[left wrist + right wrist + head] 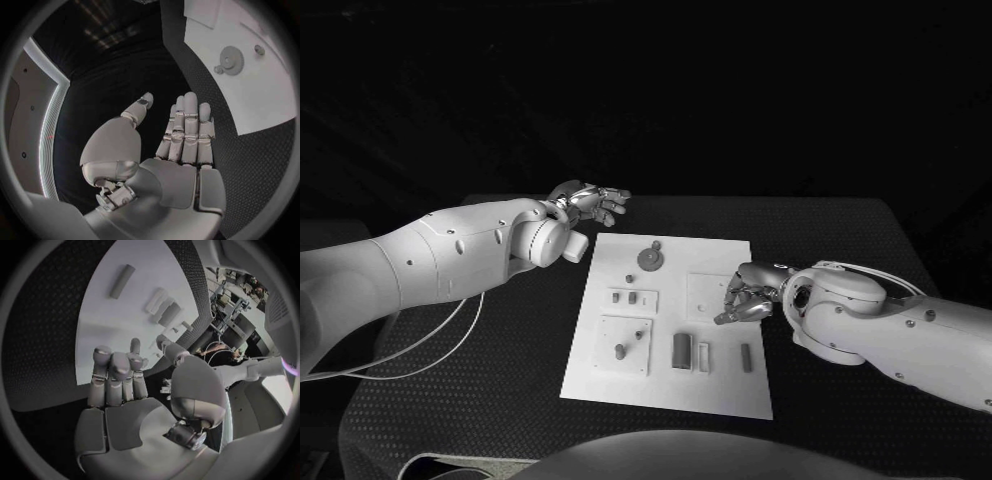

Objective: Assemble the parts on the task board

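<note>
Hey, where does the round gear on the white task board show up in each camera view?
Head view: the gear sits near the task board's far edge, toward the left hand.
Left wrist view: the gear lies on the board beyond the fingers.
Right wrist view: I cannot make it out.
Shared landmark: the white task board.

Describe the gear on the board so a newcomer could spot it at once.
Start at the white task board in the table's middle and go to its far edge, nearest the left hand. The gear lies there: the one round, toothed disc among small pegs and bars.
</note>
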Controlling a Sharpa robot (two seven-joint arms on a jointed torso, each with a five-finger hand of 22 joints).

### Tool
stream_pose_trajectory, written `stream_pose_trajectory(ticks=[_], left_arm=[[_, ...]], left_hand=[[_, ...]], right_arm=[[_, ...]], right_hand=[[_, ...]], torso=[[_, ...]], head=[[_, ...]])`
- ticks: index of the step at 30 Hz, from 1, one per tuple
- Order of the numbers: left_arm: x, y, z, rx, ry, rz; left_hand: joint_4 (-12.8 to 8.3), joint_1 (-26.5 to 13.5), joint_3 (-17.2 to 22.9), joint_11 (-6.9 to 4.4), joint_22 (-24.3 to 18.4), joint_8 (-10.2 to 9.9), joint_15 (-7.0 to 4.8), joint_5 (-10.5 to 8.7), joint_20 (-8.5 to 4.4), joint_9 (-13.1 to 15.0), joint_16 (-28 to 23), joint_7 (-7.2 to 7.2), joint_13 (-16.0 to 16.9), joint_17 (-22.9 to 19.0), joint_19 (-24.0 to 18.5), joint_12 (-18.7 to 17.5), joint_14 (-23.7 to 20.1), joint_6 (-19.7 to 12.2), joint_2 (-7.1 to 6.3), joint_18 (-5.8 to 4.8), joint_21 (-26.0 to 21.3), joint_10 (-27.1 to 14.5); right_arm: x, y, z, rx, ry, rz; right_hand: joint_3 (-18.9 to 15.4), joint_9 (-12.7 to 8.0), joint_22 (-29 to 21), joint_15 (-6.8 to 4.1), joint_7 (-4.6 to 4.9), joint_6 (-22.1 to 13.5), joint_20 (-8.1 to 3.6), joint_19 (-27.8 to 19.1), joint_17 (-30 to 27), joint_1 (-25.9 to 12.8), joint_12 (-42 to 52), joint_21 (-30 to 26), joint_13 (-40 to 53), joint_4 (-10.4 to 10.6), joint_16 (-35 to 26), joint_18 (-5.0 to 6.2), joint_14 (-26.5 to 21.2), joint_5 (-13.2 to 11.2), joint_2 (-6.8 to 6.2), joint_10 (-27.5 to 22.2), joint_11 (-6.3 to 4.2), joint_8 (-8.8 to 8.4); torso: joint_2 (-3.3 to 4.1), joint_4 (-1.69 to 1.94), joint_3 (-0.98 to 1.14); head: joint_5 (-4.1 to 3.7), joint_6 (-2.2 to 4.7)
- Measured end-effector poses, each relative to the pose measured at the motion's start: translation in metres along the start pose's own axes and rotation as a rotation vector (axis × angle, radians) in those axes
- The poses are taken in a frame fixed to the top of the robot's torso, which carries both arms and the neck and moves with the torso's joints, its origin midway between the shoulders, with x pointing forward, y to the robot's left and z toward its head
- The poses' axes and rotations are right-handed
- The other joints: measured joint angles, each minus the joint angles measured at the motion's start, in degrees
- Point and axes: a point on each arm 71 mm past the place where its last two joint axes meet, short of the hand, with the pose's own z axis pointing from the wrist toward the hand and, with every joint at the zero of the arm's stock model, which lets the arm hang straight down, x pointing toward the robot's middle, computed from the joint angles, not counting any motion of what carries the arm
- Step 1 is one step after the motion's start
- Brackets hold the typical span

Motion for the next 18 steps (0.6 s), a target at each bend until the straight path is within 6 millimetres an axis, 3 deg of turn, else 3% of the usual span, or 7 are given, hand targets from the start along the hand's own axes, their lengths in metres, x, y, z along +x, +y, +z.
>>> stream_pose_trajectory(ticks=[2, 4, 7, 11, 15, 18], left_arm=[[0.000, 0.000, 0.000, 0.000, 0.000, 0.000], [0.000, 0.000, 0.000, 0.000, 0.000, 0.000], [-0.001, 0.000, 0.000, 0.000, -0.001, 0.001], [-0.001, 0.000, 0.000, 0.000, -0.001, 0.001], [0.000, 0.000, 0.000, 0.000, 0.002, 0.001], [0.000, 0.000, 0.000, 0.000, 0.001, 0.002]], left_hand=[[0.00, 0.00, 0.00, 0.00, 0.00, 0.00, 0.00, 0.00, 0.00, 0.00, 0.00, 0.00, 0.00, 0.00, 0.00, 0.00, 0.00, 0.00, 0.00, 0.00, 0.00, 0.00], [0.00, 0.00, 0.00, 0.00, 0.00, 0.00, 0.00, 0.00, 0.00, 0.00, 0.00, 0.00, 0.00, 0.00, 0.00, 0.00, 0.00, 0.00, 0.00, 0.00, 0.00, 0.00], [0.00, 0.00, 0.00, 0.00, 0.00, 0.00, 0.00, 0.00, 0.00, 0.00, 0.00, 0.00, 0.00, 0.00, 0.00, 0.00, 0.00, 0.00, 0.00, 0.00, 0.00, 0.00], [0.00, 0.00, 0.00, 0.00, -0.01, 0.00, 0.00, 0.00, 0.00, 0.00, 0.00, 0.00, 0.00, -0.01, 0.00, 0.00, 0.00, 0.00, 0.00, 0.00, 0.00, 0.00], [0.00, 0.00, 0.00, 0.00, 0.08, 0.00, 0.00, 0.00, 0.00, -0.02, 0.00, 0.00, 0.00, 0.08, 0.00, 0.00, 0.00, 0.00, 0.00, 0.00, 0.00, 0.00], [0.00, 0.00, 0.00, 0.00, 0.08, 0.00, 0.00, 0.00, 0.00, -0.05, 0.00, 0.00, 0.00, 0.08, 0.00, 0.00, 0.00, 0.00, 0.00, 0.00, 0.00, 0.00]], right_arm=[[-0.001, -0.008, -0.001, 0.025, 0.026, 0.051], [0.001, -0.014, -0.003, 0.049, 0.070, 0.093], [0.006, -0.020, -0.005, 0.077, 0.136, 0.134], [0.012, -0.029, -0.009, 0.116, 0.206, 0.147], [0.021, -0.035, -0.012, 0.149, 0.263, 0.137], [0.028, -0.033, -0.013, 0.157, 0.292, 0.131]], right_hand=[[0.65, 1.83, -0.09, 0.02, 0.03, -0.03, 0.21, -0.21, -0.05, 0.83, 0.00, 0.00, 0.06, 0.16, 0.00, 0.00, -0.02, 0.00, 0.47, -0.21, 0.18, 1.57], [1.43, 5.88, -0.34, -0.06, 0.13, -0.57, 0.63, -0.90, -0.16, 0.81, -0.20, 0.00, 0.17, 0.94, -0.01, 0.00, -0.23, 0.00, 0.47, -1.31, -0.18, 3.90], [2.05, 9.09, -0.44, -0.14, 0.01, -2.08, 0.81, -1.23, -0.16, 0.88, -0.36, -0.01, 0.38, 1.56, -0.18, 0.01, -0.65, 0.00, 0.58, -1.95, -0.11, 5.06], [2.66, 11.20, -0.45, 0.00, 0.08, -3.15, 1.02, -1.62, -0.11, 0.45, -0.36, -0.01, 0.56, 1.84, -0.22, 0.03, -0.99, 0.00, 1.42, -2.18, 0.10, 5.16], [2.82, 13.24, -0.31, 0.00, 0.09, -3.17, 1.02, -1.63, 0.23, -0.35, 0.27, 0.37, 1.03, 2.00, 0.05, 0.04, -1.00, 0.00, 2.21, -2.46, -0.02, 6.38], [2.81, 15.35, 0.00, 0.01, -0.46, -2.50, 0.84, -1.84, 0.40, -0.73, 0.49, 0.74, 1.31, 2.00, 0.18, 0.05, -1.00, 0.00, 2.59, -2.76, -0.32, 7.48]], torso=[[0.00, 0.01, 0.03], [0.00, 0.02, 0.05], [0.01, 0.03, 0.07], [0.04, 0.03, 0.07], [0.05, 0.07, 0.07], [0.05, 0.06, 0.08]], head=[[-0.16, 0.09], [-0.33, 0.13], [-0.52, 0.14], [-0.88, 0.15], [-1.30, 0.20], [-1.38, 0.20]])
